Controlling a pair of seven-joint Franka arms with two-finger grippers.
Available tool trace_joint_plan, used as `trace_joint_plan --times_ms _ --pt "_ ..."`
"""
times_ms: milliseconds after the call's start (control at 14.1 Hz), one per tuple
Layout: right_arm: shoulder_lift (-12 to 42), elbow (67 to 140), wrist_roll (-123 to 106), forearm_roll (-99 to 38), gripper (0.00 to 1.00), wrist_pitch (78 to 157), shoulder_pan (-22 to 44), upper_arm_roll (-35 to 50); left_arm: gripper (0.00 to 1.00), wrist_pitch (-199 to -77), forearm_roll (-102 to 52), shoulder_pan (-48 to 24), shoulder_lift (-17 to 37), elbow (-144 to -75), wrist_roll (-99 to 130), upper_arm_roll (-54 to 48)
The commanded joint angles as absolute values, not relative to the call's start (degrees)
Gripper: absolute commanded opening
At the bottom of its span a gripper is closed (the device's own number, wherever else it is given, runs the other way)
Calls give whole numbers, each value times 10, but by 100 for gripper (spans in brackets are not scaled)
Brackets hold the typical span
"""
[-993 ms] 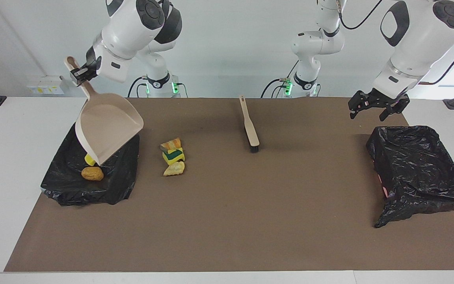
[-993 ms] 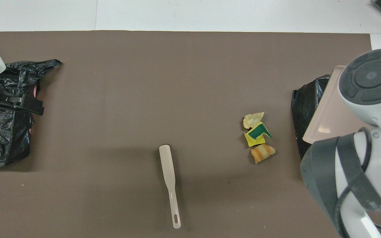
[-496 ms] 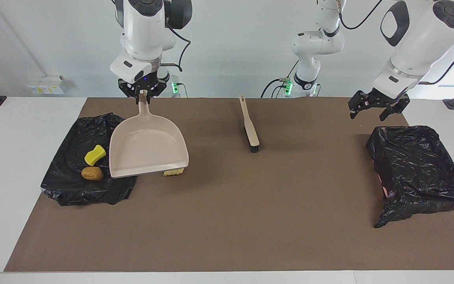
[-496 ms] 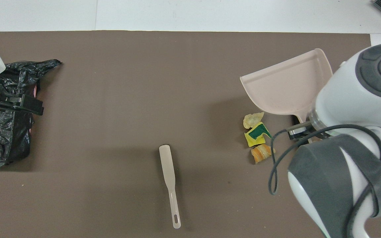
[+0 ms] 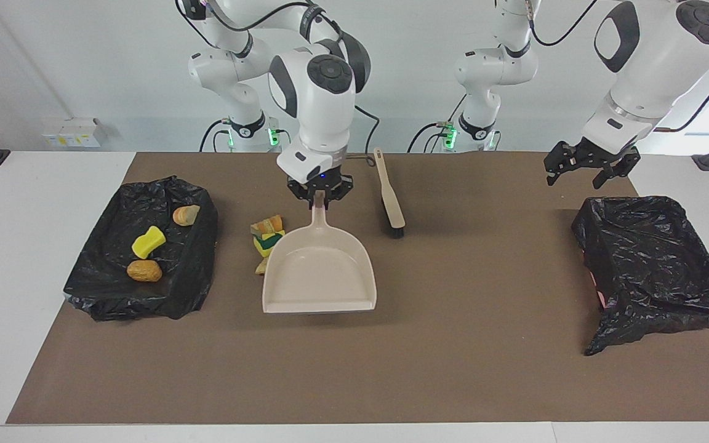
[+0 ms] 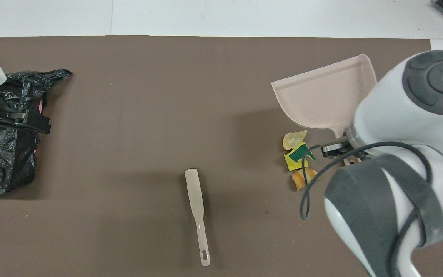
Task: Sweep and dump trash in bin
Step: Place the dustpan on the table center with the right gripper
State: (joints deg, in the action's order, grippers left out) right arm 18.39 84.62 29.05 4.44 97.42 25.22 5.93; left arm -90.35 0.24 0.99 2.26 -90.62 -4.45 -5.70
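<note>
My right gripper (image 5: 319, 194) is clamped on the dustpan (image 5: 319, 271) handle, left gripper (image 5: 583, 167) spread over the empty bin (image 5: 656, 258) and waiting; remaining trash (image 5: 267, 239) sits beside the pan, so I should lower its lip flat, mouth facing away from me.

Two arms, two black bags (image 5: 145, 295) (image 5: 656, 271), one dustpan (image 5: 320, 271), one brush (image 5: 389, 197), three scraps (image 5: 145, 241) in a bag, three more (image 5: 266, 237) on the mat.
</note>
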Motion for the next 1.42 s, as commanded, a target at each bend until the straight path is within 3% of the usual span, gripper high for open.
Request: trace_joint_plan --times_ms 0,355,780,922,1347 --pt "233 795 303 4 0 1007 270 58 100 -901 12 12 18 -904 -47 -59" --pt "300 797 393 -8 0 1126 304 58 100 -902 12 12 18 -905 -47 -59" --pt "340 802 404 -10 0 1171 317 59 100 -904 11 12 17 -907 -46 -59" --pt "344 810 403 -12 11 1202 318 59 100 -905 11 11 17 -906 -48 -59" --pt "342 826 395 -10 66 1202 316 60 100 -911 9 11 17 -909 -50 -59"
